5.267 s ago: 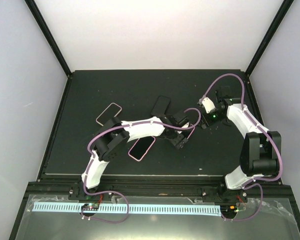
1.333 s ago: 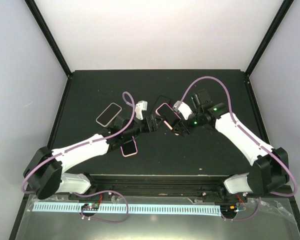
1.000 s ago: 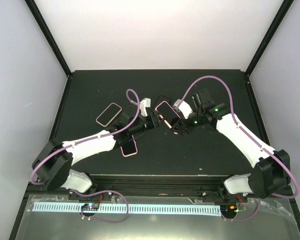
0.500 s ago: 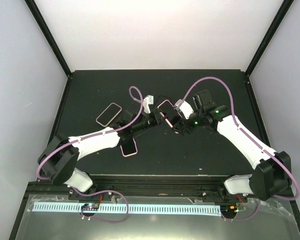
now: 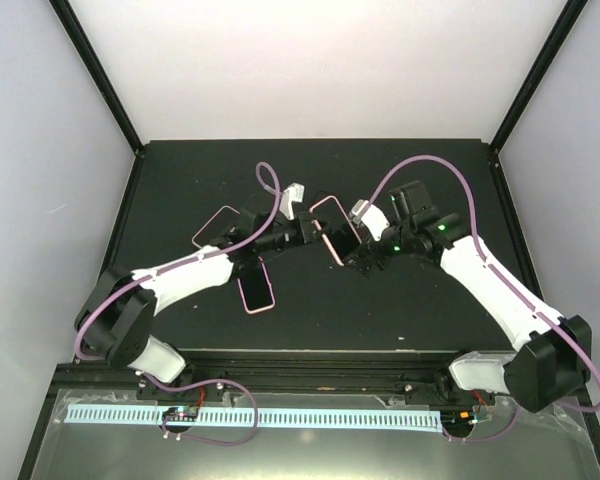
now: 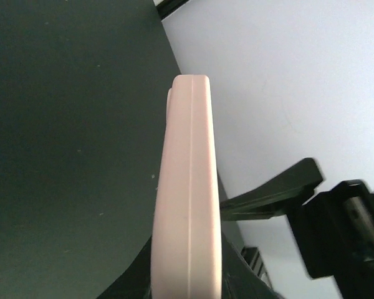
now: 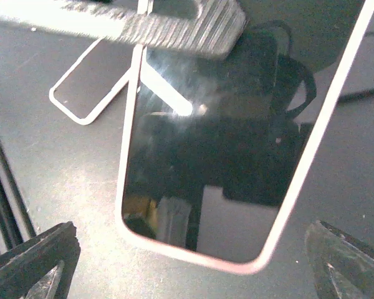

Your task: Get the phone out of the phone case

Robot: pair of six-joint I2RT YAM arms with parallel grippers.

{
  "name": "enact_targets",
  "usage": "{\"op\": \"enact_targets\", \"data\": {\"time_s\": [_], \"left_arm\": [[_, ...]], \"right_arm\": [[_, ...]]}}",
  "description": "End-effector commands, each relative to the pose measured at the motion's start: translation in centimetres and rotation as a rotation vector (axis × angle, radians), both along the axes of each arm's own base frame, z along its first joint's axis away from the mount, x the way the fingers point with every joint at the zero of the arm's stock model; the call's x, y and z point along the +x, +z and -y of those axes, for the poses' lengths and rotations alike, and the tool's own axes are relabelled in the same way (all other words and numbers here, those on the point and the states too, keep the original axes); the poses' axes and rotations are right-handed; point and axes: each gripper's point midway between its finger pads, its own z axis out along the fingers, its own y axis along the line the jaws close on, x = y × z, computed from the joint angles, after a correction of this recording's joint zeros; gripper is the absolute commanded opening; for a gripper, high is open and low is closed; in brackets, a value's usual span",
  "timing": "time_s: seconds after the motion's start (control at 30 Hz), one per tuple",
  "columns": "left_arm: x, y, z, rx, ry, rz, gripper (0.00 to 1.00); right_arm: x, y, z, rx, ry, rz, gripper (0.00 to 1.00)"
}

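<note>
A phone with a dark screen sits in a pink phone case point(image 5: 334, 229), lifted off the table between the two arms. My left gripper point(image 5: 311, 233) is shut on its left end. In the left wrist view the phone case point(image 6: 187, 199) shows edge-on, running straight out from the jaws. In the right wrist view the phone point(image 7: 230, 137) fills the middle, with the left gripper's ribbed finger point(image 7: 174, 22) across its top. My right gripper point(image 5: 364, 256) point(image 7: 193, 271) is open wide just short of the phone's free end, touching nothing.
A second pink-cased phone point(image 5: 217, 228) point(image 7: 93, 87) lies flat at the left of the black mat. A third point(image 5: 255, 289) lies under the left forearm. A dark phone point(image 5: 323, 199) lies behind the lifted one. The mat's raised rim point(image 5: 110, 260) bounds the work area.
The left jaws have closed on the cased phone's left end. The right jaws have opened wide and let go of it, drawing back slightly to the right.
</note>
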Motion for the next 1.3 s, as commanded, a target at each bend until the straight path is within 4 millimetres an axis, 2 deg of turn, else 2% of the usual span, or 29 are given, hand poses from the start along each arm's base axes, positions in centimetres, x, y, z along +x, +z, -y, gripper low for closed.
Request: {"op": "enact_targets", "data": {"time_s": [0.0, 0.1, 0.13, 0.27, 0.43, 0.6, 0.8, 1.0, 1.27], "left_arm": [[-2.5, 3.4, -2.2, 0.052, -0.18, 0.232, 0.01], [-5.3, 3.5, -3.3, 0.111, -0.3, 0.367, 0.02], [-6.7, 4.4, -3.7, 0.105, -0.343, 0.431, 0.02], [-12.1, 5.8, -4.6, 0.029, -0.527, 0.581, 0.02], [-15.2, 8.2, -4.9, -0.063, -0.627, 0.66, 0.02], [-16.5, 9.9, -5.0, -0.102, -0.69, 0.714, 0.01], [-16.3, 11.0, -5.0, -0.077, -0.698, 0.729, 0.02], [-16.3, 12.3, -4.8, -0.092, -0.713, 0.725, 0.02], [-16.0, 12.3, -4.6, -0.115, -0.74, 0.664, 0.02]], "right_arm": [[-3.1, 2.7, -1.1, 0.087, 0.156, 0.021, 1.0], [-5.0, 2.7, -1.4, 0.13, 0.227, 0.011, 1.0], [-5.7, 2.6, -1.4, 0.14, 0.262, 0.01, 1.0], [-8.6, 3.2, -1.7, 0.201, 0.403, 0.005, 0.96], [-11.5, 4.0, -2.3, 0.297, 0.549, -0.021, 0.83], [-13.6, 5.0, -2.8, 0.333, 0.644, -0.025, 0.73], [-14.2, 4.9, -2.8, 0.307, 0.682, 0.018, 0.66], [-15.6, 6.1, -2.9, 0.343, 0.763, 0.046, 0.64], [-16.1, 6.6, -3.2, 0.365, 0.803, 0.056, 0.59]]}}
